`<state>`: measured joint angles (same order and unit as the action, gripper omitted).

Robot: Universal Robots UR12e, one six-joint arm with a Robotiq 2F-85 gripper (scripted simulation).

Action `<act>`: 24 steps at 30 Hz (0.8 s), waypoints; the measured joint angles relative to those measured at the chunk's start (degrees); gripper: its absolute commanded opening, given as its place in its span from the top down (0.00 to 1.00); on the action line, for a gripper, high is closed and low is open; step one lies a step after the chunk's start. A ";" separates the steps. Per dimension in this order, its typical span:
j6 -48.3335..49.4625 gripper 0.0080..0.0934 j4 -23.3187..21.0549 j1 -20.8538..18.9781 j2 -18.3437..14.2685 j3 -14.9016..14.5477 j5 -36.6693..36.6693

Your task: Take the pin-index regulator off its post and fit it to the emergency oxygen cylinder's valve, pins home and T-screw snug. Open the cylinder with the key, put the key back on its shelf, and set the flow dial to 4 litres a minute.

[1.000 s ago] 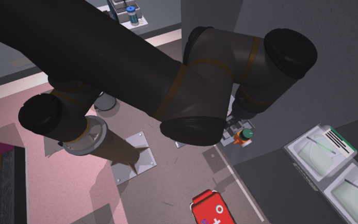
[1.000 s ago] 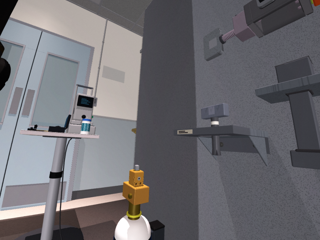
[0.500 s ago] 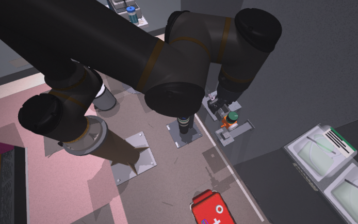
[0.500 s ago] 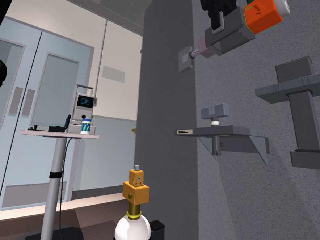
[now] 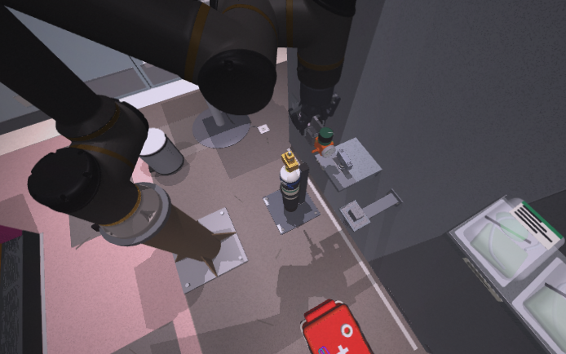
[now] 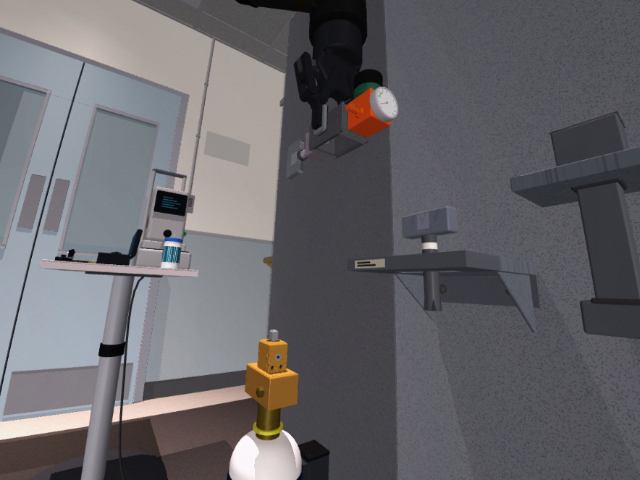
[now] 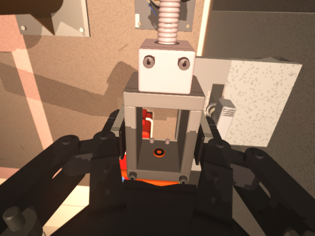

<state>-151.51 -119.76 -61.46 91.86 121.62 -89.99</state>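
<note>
The pin-index regulator (image 6: 357, 118) hangs in the air well above the oxygen cylinder's brass valve (image 6: 271, 370), clear of its post (image 6: 602, 197) on the wall. The regulator, a grey yoke with an orange body, white gauge and green dial, is held by my closed gripper (image 7: 160, 144) across the yoke's side bars. Its threaded T-screw (image 7: 168, 20) points away from the wrist. Two pins and an orange seal (image 7: 159, 152) show inside the yoke. The cylinder (image 5: 290, 183) stands upright on its floor plate. The key (image 6: 429, 234) sits on its shelf (image 6: 443, 264).
The dark wall corner (image 6: 331, 288) stands close beside the regulator and gripper. A trolley with a monitor (image 6: 165, 218) is left of the cylinder. A red bag (image 5: 334, 329) and a white bin (image 5: 160, 152) lie on the floor. Trays (image 5: 509, 242) sit at the right.
</note>
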 measured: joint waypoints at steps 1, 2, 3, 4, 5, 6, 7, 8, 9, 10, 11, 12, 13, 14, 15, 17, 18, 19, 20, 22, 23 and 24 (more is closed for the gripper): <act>-0.91 1.00 0.01 -0.91 0.28 0.26 0.00; -1.80 1.00 0.02 -1.82 0.53 0.51 0.00; -2.68 1.00 0.04 -2.71 0.76 0.72 0.00; -3.55 1.00 0.05 -3.57 0.96 0.92 0.00; -4.38 1.00 0.06 -4.42 1.15 1.09 0.00; -5.19 1.00 0.07 -5.23 1.31 1.24 0.00; -5.97 1.00 0.08 -6.01 1.45 1.37 0.00; -6.71 1.00 0.09 -6.76 1.57 1.48 0.00; -7.40 1.00 0.09 -7.46 1.67 1.57 0.00; -8.06 1.00 0.10 -8.12 1.75 1.65 0.00; -8.66 1.00 0.11 -8.72 1.83 1.72 0.00; -9.22 1.00 0.11 -9.28 1.89 1.77 0.00; -9.72 1.00 0.11 -9.79 1.93 1.82 0.00; -10.17 1.00 0.12 -10.24 1.97 1.86 0.00; -10.57 1.00 0.12 -10.65 2.00 1.88 0.00; -11.22 1.00 0.12 -11.29 2.05 1.93 0.00; -11.46 1.00 0.12 -11.54 2.06 1.94 0.00; -11.66 1.00 0.12 -11.73 2.07 1.95 -0.01; -11.82 1.00 0.12 -11.89 2.08 1.96 -0.01; -12.01 1.00 0.12 -12.08 2.09 1.97 -0.01; -12.06 1.00 0.12 -12.12 2.09 1.97 -0.01; -12.09 1.00 0.12 -12.14 2.09 1.97 -0.01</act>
<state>-163.60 -119.64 -73.60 93.95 123.59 -90.00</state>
